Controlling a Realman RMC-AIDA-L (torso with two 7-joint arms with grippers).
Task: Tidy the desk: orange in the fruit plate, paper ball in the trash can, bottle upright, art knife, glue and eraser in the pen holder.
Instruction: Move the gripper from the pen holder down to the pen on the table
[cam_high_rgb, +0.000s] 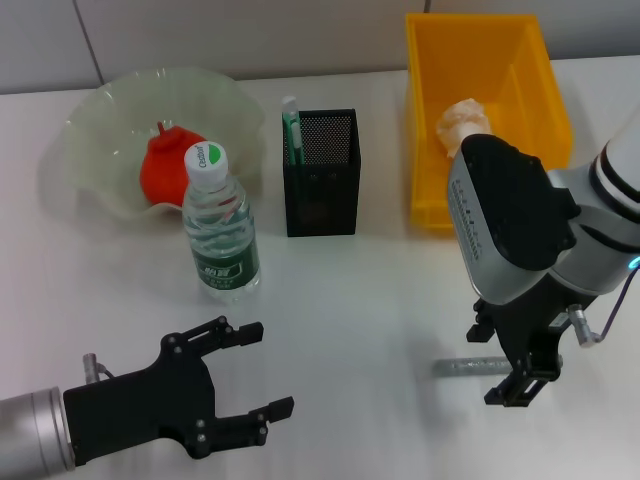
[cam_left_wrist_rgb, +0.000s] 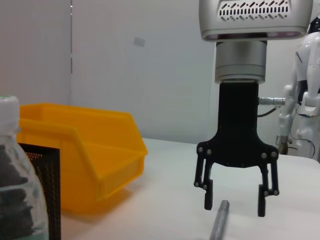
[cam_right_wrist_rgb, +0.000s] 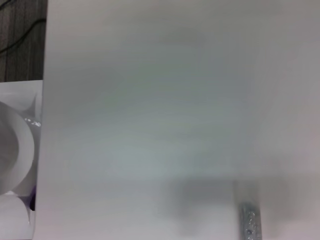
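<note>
Done: red-orange round orange in ruffled pale-green glass fruit plate, crumpled white paper ball in yellow plastic trash can, clear bottle upright. Left: slim silver art knife, under spread right gripper; left gripper spread, idle.

The right arm hides part of the trash can and paper ball. The bottle covers part of the orange. The knife is blurred and cut off.

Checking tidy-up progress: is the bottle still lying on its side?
No. In the head view the bottle stands upright on the table, cap up, in front of the fruit plate.
</note>
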